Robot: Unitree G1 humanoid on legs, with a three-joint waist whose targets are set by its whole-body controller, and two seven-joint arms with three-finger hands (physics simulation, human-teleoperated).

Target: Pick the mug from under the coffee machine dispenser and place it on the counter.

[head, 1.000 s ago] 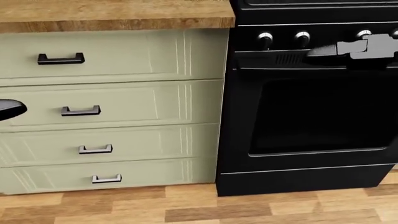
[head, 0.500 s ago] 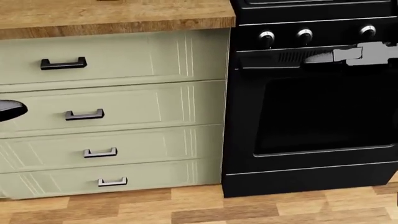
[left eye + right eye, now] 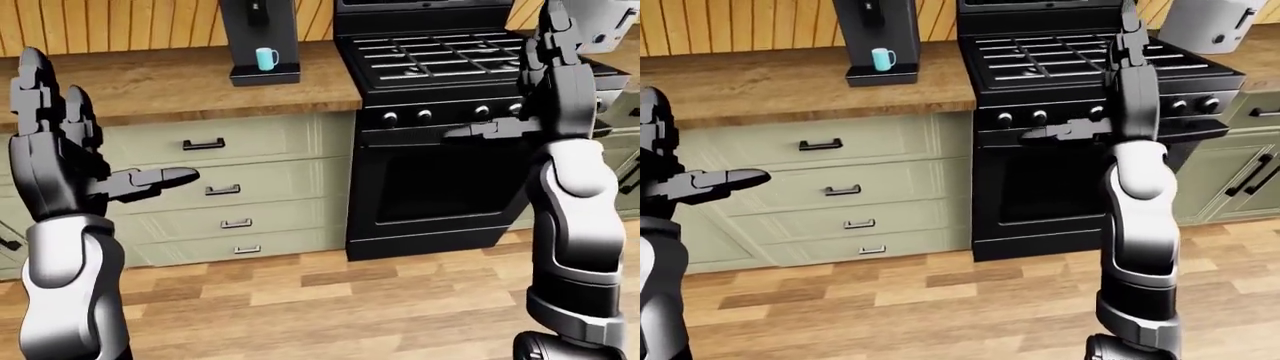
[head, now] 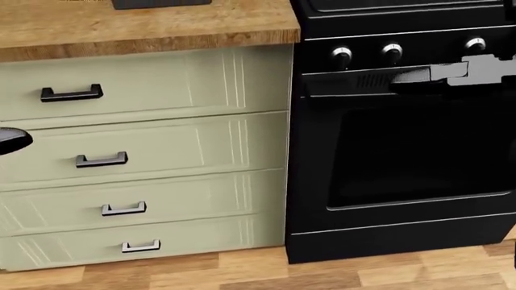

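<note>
One light-blue mug (image 3: 266, 58) sits on the drip base of the black coffee machine (image 3: 259, 37), under its dispenser, and I place everything else from that machine. The wooden counter (image 3: 180, 82) it stands on runs out to the machine's left and right in my left-eye view, and the black stove (image 3: 440, 67) butts against the counter to the machine's right. Below the machine hang pale green drawers (image 4: 145, 151) with dark handles. Further right than the stove, in the right-eye view, I see a silver toaster (image 3: 1208, 24). My left hand (image 3: 60, 150) is raised well to the machine's lower left, fingers spread wide, gripping nothing. My right hand (image 3: 1127, 67) is raised before the stove, to the machine's right, fingers straight up and thumb out, also empty. Both are well apart from the mug.
</note>
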